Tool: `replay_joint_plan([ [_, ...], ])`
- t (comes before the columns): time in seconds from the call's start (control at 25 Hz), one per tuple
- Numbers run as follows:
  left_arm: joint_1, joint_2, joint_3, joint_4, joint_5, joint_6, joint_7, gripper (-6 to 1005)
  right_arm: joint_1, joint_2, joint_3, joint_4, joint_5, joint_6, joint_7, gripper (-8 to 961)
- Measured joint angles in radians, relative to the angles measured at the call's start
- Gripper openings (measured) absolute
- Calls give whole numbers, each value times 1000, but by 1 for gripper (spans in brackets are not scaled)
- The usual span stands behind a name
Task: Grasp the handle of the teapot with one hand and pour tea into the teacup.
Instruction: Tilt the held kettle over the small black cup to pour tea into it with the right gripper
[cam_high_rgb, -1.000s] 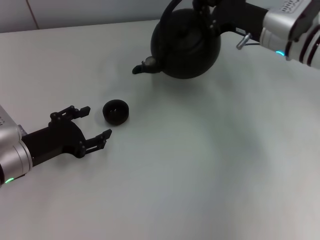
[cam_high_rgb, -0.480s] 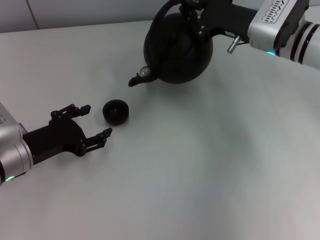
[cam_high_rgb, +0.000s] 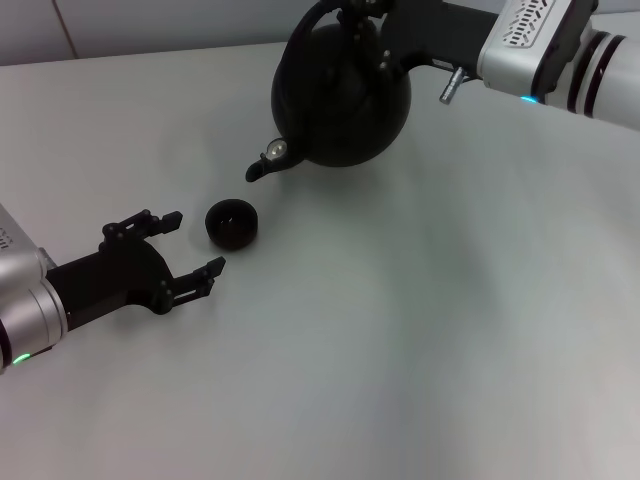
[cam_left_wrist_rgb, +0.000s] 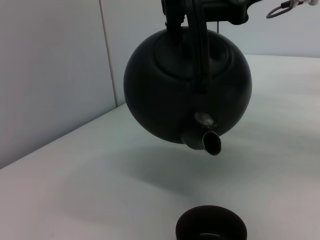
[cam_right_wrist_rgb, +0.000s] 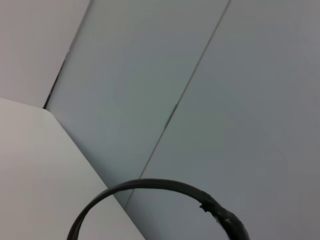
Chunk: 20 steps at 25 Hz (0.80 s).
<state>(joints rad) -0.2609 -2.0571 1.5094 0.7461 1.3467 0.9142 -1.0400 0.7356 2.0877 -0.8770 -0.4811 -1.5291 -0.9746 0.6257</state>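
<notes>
The matte-black teapot (cam_high_rgb: 340, 95) hangs in the air at the back of the table, its spout (cam_high_rgb: 262, 165) tilted down to the left. My right gripper (cam_high_rgb: 366, 14) is shut on the arched handle (cam_high_rgb: 312, 18) at the top of the pot. The small black teacup (cam_high_rgb: 232, 223) stands on the table, in front of and below the spout. My left gripper (cam_high_rgb: 193, 241) is open and empty just left of the cup. In the left wrist view the teapot (cam_left_wrist_rgb: 187, 95) hangs above the teacup (cam_left_wrist_rgb: 211, 227). The right wrist view shows the handle (cam_right_wrist_rgb: 150, 186) against the wall and table.
The white table (cam_high_rgb: 420, 330) stretches to the front and right. A pale panelled wall (cam_right_wrist_rgb: 210, 75) stands behind the table's back edge.
My right arm has carried the teapot to the left and nearer the cup, with the spout dipping lower. The left gripper and the cup have not moved.
</notes>
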Motion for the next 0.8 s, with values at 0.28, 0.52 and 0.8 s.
replay_joint_plan([
  [0.28, -1, 0, 0, -1, 0, 0, 0, 793, 3, 1, -52, -22, 0, 20, 0, 88],
  [0.52, -1, 0, 0, 1, 0, 0, 0, 793, 3, 3, -84, -34, 0, 39, 0, 88],
  [0.8, -3, 0, 0, 4, 0, 0, 0, 793, 7, 3, -108, -52, 1, 49, 4, 88],
])
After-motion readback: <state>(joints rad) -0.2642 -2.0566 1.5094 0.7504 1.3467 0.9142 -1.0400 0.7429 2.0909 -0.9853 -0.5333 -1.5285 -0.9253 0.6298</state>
